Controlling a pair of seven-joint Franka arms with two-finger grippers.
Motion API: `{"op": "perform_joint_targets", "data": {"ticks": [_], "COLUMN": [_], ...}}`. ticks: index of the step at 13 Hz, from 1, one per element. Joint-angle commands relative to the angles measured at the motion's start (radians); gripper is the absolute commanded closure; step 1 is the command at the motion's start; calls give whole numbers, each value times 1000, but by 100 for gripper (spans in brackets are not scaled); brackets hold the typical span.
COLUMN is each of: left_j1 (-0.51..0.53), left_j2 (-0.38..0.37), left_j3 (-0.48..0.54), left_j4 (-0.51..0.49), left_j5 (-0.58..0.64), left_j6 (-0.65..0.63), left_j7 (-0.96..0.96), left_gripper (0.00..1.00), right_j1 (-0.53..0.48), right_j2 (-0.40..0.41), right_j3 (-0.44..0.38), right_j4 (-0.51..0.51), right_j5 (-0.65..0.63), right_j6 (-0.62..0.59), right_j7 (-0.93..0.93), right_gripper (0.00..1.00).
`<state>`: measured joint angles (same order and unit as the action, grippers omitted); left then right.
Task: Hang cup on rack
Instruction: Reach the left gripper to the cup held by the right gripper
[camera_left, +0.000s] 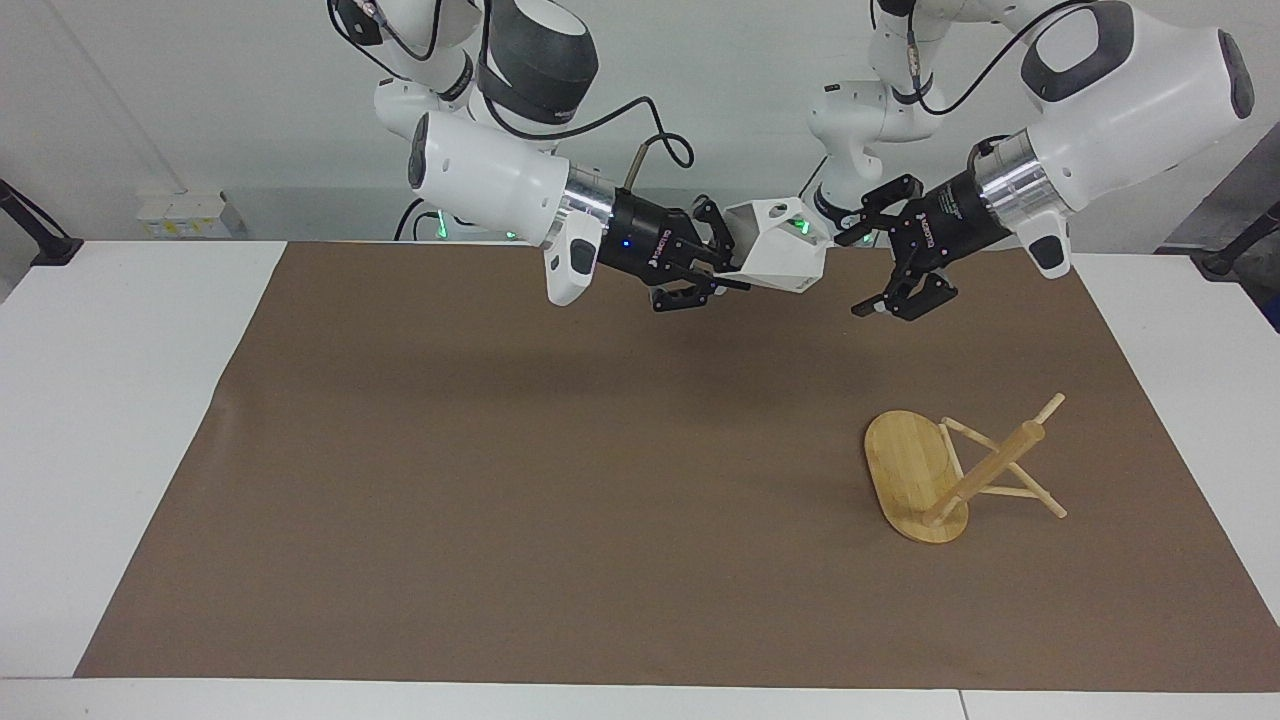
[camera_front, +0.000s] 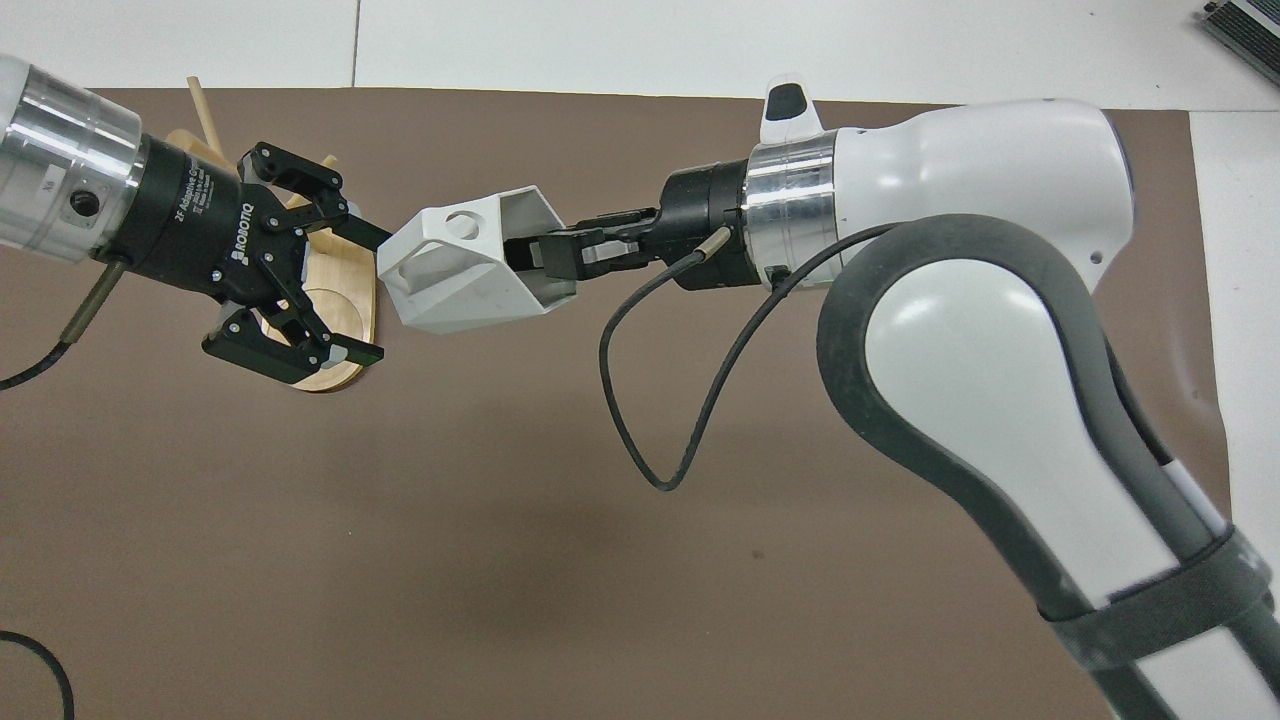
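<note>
White faceted plastic cup with a hexagonal rim and a blocky handle pierced by a round hole (camera_left: 778, 258) (camera_front: 462, 262): held in the air over the brown paper mat (camera_left: 560, 480) (camera_front: 400, 540), lying on its side, mouth turned toward the right arm. Gripped by the right gripper (camera_left: 722, 274) (camera_front: 545, 256), fingers pinched on the cup's wall at the rim, one finger inside the mouth.

Left gripper (camera_left: 872, 270) (camera_front: 360, 290): raised just beside the cup's base, fingers spread wide, nothing between them. Upper fingertip (camera_front: 368, 233) very close to the cup's base in the overhead view; contact impossible to judge.

Light bamboo mug rack with an oval flat base, one thick post and thin pegs (camera_left: 940, 472) (camera_front: 340, 290): standing upright on the mat toward the left arm's end of the table, base flat on the mat, post upright, pegs up in the air. Partly covered by the left gripper in the overhead view, well clear of both grippers in the facing view.
</note>
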<state>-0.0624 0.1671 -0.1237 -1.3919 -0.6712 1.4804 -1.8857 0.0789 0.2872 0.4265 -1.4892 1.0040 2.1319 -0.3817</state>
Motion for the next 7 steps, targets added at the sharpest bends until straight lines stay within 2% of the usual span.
{"op": "perform_joint_targets", "data": {"ticks": [1,3,7], "left_j1": [-5,-5,-10], "left_j2": [-12,-14,-34], "left_j3": [3,1,-13], "left_j4": [2,2,-3], "left_j5": [-34,-45,-53], "left_j6": [-8,17,26], "left_j7": [-58,-62,-75], "left_gripper": [0,0,0], "right_j1": [2,5,19], "right_j2": [6,6,7], "right_j3": [9,12,12], "right_j4": [15,15,15], "right_j5": [15,19,19], "right_j6": [-4,51,63], "right_j7": [-9,10,14], "right_gripper": [100,100,100]}}
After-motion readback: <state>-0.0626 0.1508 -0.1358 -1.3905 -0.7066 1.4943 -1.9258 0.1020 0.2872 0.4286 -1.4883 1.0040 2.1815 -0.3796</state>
